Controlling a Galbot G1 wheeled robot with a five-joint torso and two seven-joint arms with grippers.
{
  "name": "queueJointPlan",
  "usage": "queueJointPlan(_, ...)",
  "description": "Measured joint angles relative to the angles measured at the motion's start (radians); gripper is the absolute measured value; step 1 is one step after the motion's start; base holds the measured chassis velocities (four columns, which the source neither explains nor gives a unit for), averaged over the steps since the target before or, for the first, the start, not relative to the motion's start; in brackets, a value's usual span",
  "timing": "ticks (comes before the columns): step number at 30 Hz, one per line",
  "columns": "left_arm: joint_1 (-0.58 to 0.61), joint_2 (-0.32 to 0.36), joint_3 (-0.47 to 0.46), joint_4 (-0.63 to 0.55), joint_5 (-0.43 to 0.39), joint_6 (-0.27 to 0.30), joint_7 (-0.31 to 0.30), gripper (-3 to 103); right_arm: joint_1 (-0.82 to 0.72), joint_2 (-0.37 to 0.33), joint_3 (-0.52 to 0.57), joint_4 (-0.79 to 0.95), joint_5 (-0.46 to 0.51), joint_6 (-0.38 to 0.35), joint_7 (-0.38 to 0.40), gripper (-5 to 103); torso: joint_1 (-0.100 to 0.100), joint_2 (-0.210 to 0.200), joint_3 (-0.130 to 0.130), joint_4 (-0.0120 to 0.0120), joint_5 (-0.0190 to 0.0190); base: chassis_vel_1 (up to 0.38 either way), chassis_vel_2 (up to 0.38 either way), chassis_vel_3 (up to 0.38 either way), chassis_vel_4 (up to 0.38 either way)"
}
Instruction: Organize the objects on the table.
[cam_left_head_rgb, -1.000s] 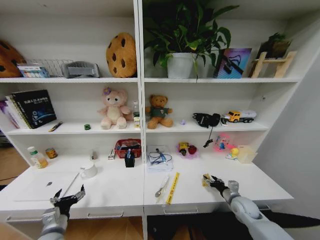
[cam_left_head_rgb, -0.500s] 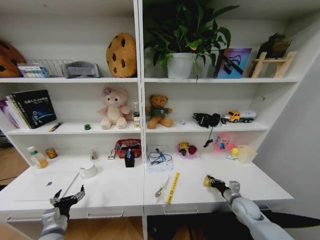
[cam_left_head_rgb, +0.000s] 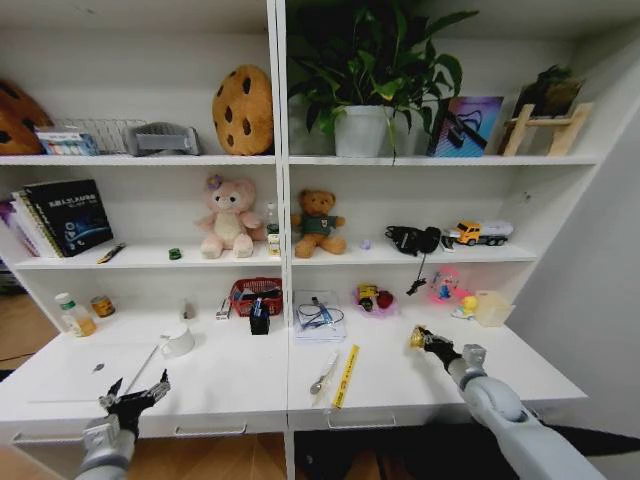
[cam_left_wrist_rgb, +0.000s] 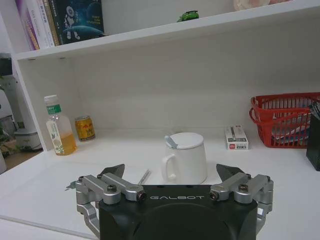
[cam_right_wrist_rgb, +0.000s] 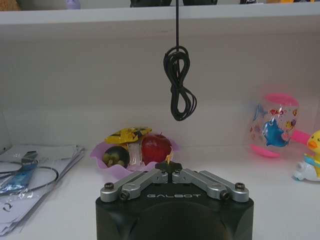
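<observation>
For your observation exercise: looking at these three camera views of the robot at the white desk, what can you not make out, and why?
- What the right gripper holds: a small yellowish thing, too small in the head view, hidden by the shut jaws in the right wrist view.
- The white mug's contents: its lid covers them, left wrist view.
- The red basket: cut off by the edge, left wrist view.
- The left gripper, jaws open, hovers idle.

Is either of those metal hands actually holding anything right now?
The right hand is shut on a small yellowish thing, pinched at its fingertips; what it is cannot be told. The left hand is open, holding nothing.
</observation>
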Motion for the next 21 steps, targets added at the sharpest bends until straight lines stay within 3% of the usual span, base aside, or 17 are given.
queueJointPlan(21, 0.005, 0.009, 0.011, -0.002, 0.008, 0.005, 0.000, 100, 0.133, 0.050, -0.071, -0.106, -0.069, 0.028, -0.014, 0, 0.000, 0.000, 0.000, -0.0001, 0.0002, -0.033, 0.032, 0.025, -0.027)
